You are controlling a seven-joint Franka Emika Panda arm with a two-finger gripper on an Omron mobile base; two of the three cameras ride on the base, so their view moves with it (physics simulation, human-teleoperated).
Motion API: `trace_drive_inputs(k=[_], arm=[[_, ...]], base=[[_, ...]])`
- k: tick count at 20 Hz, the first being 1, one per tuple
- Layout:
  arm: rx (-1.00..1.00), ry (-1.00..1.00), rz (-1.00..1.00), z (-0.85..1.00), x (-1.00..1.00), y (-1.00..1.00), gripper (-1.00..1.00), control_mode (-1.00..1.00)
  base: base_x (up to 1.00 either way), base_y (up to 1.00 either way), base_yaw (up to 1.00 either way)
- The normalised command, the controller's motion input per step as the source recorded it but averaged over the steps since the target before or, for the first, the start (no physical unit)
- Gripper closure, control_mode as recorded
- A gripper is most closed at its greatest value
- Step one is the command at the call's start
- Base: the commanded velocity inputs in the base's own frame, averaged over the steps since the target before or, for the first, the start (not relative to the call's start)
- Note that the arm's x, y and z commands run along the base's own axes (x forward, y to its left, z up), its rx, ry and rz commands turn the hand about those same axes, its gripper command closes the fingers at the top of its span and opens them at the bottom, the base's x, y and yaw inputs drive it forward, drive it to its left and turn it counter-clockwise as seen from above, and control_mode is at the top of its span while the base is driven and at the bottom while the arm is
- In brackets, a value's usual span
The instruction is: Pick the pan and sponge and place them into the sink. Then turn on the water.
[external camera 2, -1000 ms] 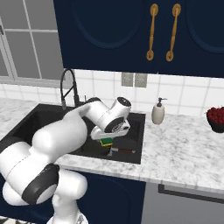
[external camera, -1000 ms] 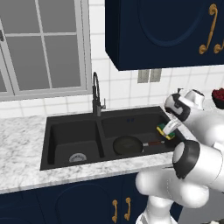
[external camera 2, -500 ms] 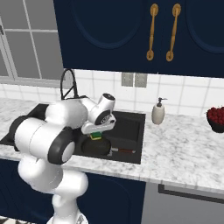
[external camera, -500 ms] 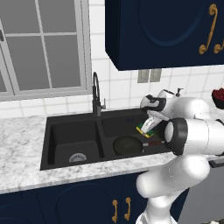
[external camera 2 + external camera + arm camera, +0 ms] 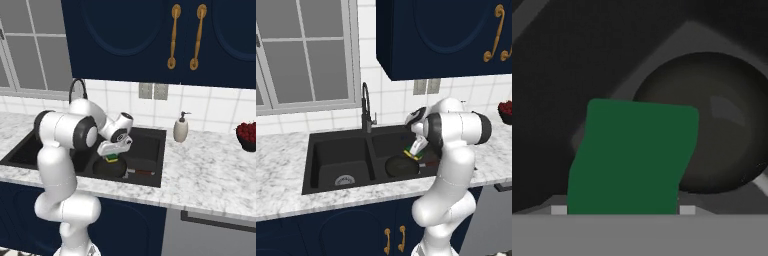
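Marble counter (image 5: 286,150) and white tile frame the scene, with navy cabinets (image 5: 150,40) above. Set into the counter, the sink (image 5: 331,155) lies below the jaws, its right basin directly under them. On that basin's floor sits the pan (image 5: 402,165), just beneath the jaws (its handle pointing away to the right). The gripper (image 5: 412,152) hangs over the pan, jaws closed on the sponge (image 5: 632,157), green face toward the hand camera, clear of the pan.
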Motion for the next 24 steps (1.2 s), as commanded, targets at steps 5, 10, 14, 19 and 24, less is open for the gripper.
trace_drive_inputs(k=[5,10,14,19,24], arm=[[0.04,0.10,0.07,-0.41,0.44,0.00,1.00,-1.00],[0.03,0.15,0.06,-0.48,0.47,0.00,1.00,-1.00],[0.02,0.11,0.06,-0.62,0.38,0.00,1.00,-1.00],[0.01,0.08,0.06,-0.68,0.46,0.00,1.00,-1.00],[0.01,0.01,0.07,-0.24,0.31,0.00,-1.00,-1.00]], base=[[0.00,0.00,0.00],[0.00,0.00,0.00],[0.00,0.00,0.00],[0.00,0.00,0.00],[0.00,0.00,0.00]])
